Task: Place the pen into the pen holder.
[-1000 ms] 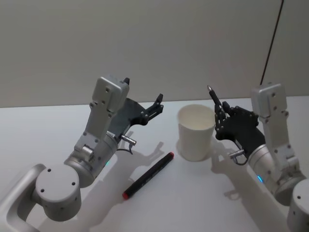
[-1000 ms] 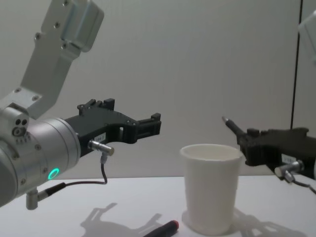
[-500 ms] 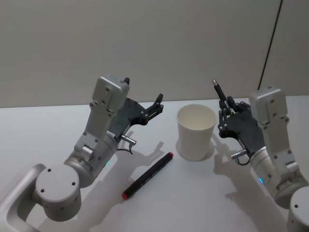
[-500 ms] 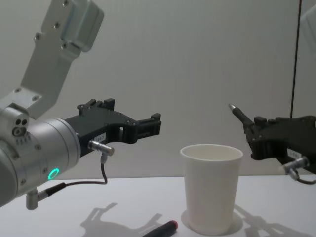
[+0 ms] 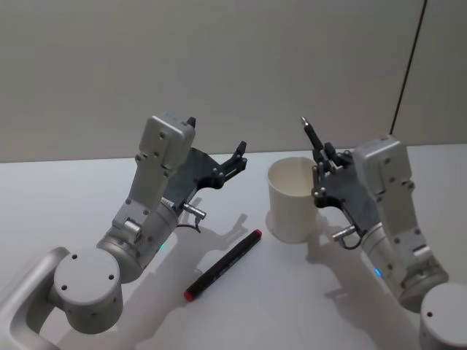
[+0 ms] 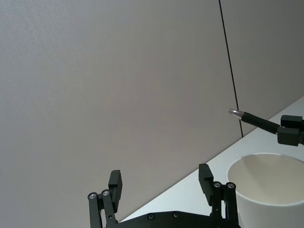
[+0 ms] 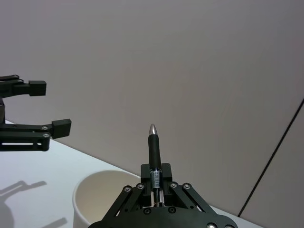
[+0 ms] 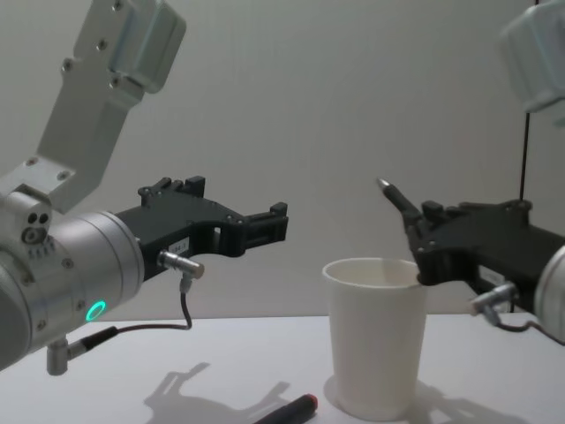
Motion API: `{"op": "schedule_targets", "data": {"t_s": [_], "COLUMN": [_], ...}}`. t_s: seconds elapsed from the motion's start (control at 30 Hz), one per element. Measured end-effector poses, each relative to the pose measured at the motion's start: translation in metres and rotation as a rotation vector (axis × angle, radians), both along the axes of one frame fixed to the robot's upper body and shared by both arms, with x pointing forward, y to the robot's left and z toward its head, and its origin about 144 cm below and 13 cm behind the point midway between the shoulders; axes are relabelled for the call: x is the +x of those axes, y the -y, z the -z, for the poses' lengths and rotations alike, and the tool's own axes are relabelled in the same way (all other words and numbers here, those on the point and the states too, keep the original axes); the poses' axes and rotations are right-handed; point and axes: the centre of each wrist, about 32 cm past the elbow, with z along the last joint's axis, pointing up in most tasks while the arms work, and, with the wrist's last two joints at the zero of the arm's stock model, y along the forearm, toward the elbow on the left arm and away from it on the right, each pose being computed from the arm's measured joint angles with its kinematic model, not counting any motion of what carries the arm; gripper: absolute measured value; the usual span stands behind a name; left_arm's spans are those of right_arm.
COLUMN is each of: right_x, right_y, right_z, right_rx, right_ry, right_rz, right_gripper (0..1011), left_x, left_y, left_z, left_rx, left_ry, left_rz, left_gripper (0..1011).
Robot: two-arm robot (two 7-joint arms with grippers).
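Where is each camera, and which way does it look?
Head: high, looking down at the table; both arms show.
Chest: low, looking across at the cup; left tool and right tool show.
Left wrist: behind the open left tool, facing wall and cup.
Right wrist: behind the right tool, looking along its pen.
All share the cup.

White pen holder [image 5: 295,200], standing upright. Thin black pen [image 5: 312,138], tip up, tilted, just above pen holder's right rim.
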Motion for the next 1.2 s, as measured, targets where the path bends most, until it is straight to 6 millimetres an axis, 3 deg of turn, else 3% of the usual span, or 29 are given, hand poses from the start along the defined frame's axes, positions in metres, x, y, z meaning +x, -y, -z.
{"op": "schedule_targets", "data": {"t_s": [1.2], "right_x": [0.021], "right_y": [-0.026], "right_z": [0.021], "right_rx": [0.0], "right_ry": [0.213], "right_rz": [0.006], "right_gripper": [119], "left_x": [0.0], "left_y": [0.0], "left_z": [0.0], "left_rx": [0.0], "left_ry": [0.0], "left_rz": [0.0], "left_gripper": [1001]}}
